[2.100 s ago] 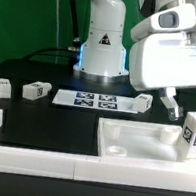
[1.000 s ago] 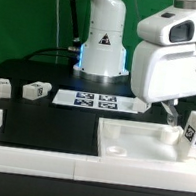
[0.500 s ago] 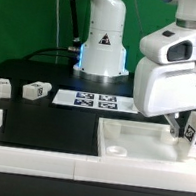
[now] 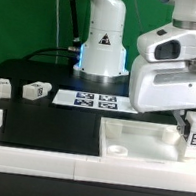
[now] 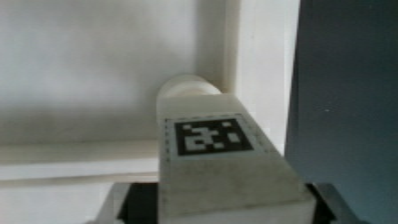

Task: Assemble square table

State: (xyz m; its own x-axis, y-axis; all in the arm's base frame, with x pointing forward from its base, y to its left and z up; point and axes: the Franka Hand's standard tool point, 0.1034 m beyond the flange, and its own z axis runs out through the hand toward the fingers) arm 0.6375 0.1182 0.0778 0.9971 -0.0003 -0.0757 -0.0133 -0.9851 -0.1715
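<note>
The border bar [image 4: 27,159] sits right against the square top [image 4: 138,125]. The gripper [image 5: 222,205] is clamped on a leg [image 5: 214,130] at the top's inner corner.

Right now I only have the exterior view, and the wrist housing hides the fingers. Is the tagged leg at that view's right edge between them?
Observer: In the wrist view the leg sits between the two fingers. Whether they press it, I cannot tell.
Operator: What's beyond it?
Observer: The floor of the table top, with a raised rim running alongside the leg.
Operator: Any tag toward the wrist?
Observer: Yes, one faces that camera.
</note>
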